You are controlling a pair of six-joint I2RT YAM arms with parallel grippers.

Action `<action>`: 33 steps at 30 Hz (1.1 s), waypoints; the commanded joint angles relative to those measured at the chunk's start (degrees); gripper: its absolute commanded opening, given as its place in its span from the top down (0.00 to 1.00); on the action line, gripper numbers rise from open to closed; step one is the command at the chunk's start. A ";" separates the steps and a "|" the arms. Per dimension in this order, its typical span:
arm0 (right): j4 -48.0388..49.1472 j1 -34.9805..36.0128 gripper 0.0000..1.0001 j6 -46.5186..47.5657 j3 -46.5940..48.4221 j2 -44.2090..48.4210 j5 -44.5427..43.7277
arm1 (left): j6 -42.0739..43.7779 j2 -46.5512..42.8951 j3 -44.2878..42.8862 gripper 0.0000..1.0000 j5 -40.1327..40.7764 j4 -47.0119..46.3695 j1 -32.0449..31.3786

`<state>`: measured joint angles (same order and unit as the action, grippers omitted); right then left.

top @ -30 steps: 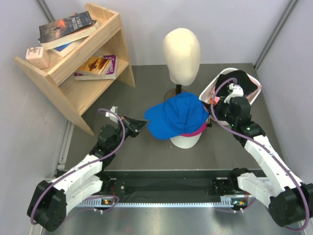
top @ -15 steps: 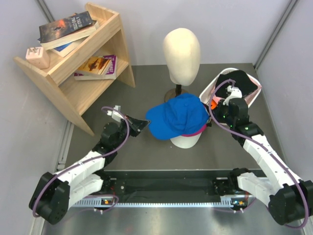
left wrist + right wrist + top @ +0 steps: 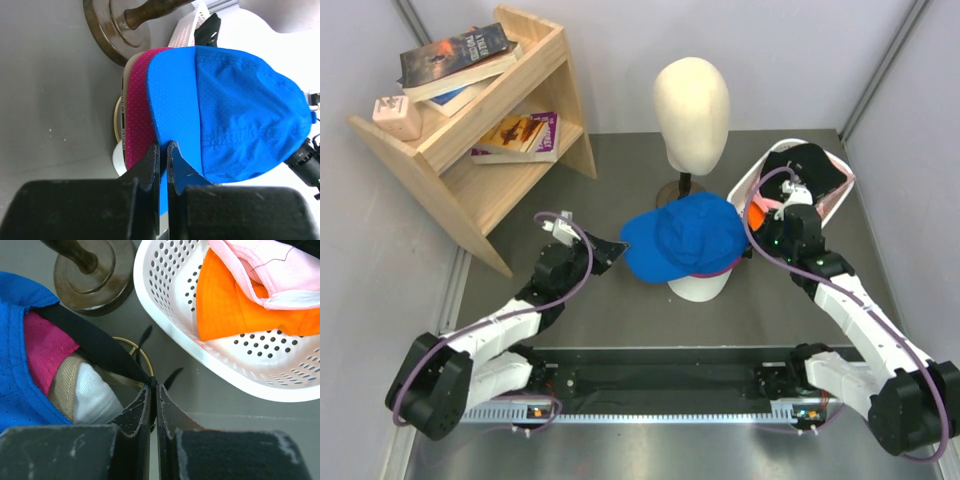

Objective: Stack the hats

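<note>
- Far left, we pick up the wooden shelf (image 3: 510, 175) against the wall, with books (image 3: 455, 55) lying on its slanted boards
- Moving in, the left gripper (image 3: 163, 148) is clenched tight, and between its fingers we see the front edge of the brim of the blue cap (image 3: 240, 110)
- Centre of the grey table (image 3: 620, 190) now: the blue cap sits on top of the stack, crown up, brim pointing towards the left arm
- Under it the magenta cap (image 3: 136, 115) pokes its brim out just past the blue one, and from the right wrist we catch the tan cap (image 3: 62, 382) below that, then the white cap (image 3: 95, 400) at the bottom
- Just behind the stack stands the cream mannequin head (image 3: 691, 105), upright on its dark round base (image 3: 95, 277), bare
- On to the right gripper (image 3: 153, 385): it is pinched closed on the black strap (image 3: 85, 337) at the back of the blue cap, the strap pulled taut up to the cap
- Far right, the white basket (image 3: 165, 305) holds the orange hat (image 3: 225, 305) with the light pink cap (image 3: 265, 275) lying over it, and the black cap (image 3: 810, 165) at the back
</note>
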<state>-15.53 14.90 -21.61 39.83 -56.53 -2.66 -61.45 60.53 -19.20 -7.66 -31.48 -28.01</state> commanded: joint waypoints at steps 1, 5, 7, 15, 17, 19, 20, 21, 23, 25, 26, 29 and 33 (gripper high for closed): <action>-2.66 -0.22 1.00 1.30 -1.16 0.19 -5.96 | 8.10 4.15 -0.40 0.97 8.54 8.72 1.12; -3.01 -0.13 1.00 1.21 -1.34 0.63 -5.96 | 8.80 5.56 -0.66 0.96 8.28 8.98 1.12; -3.10 -0.04 1.00 1.21 -1.43 0.63 -6.13 | 9.24 5.82 -0.92 0.94 8.45 9.68 1.12; -4.33 -0.13 0.96 1.48 0.24 2.13 -4.47 | 12.32 -0.76 -1.63 0.43 12.05 15.75 1.12; -5.56 -0.13 0.83 1.74 1.38 3.62 -3.76 | 13.55 -4.00 -2.50 0.30 14.51 18.99 1.12; -7.13 -0.13 0.71 2.18 3.04 5.20 -3.76 | 15.21 -6.12 -3.64 0.20 15.92 23.63 1.20; -7.67 -0.22 0.60 2.18 3.67 5.73 -3.76 | 15.57 -8.22 -4.69 0.18 17.23 24.88 1.20; -8.46 -0.30 0.55 2.53 4.28 6.25 -3.93 | 16.01 -9.28 -5.23 0.16 17.59 26.02 1.20; -10.74 -0.48 0.42 2.97 6.48 8.01 -4.20 | 17.15 -12.44 -6.72 0.07 18.99 29.18 1.20; -13.46 -1.01 0.34 3.50 8.84 9.85 -5.60 | 18.64 -14.81 -7.78 0.01 19.70 31.13 1.20; -14.26 -1.18 0.28 3.76 9.64 10.56 -6.22 | 19.26 -15.35 -9.00 0.01 20.40 33.48 1.20; -18.04 -2.24 0.20 4.82 13.07 12.41 -9.64 | 21.72 -16.41 -11.46 0.01 21.37 37.09 1.20; -19.89 -3.55 0.16 6.31 16.67 13.29 -14.38 | 24.62 -16.76 -13.32 0.01 21.90 38.69 1.20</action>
<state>-32.01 12.91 -17.63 51.51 -44.56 -10.83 -41.58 44.38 -29.34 12.10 3.07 -27.03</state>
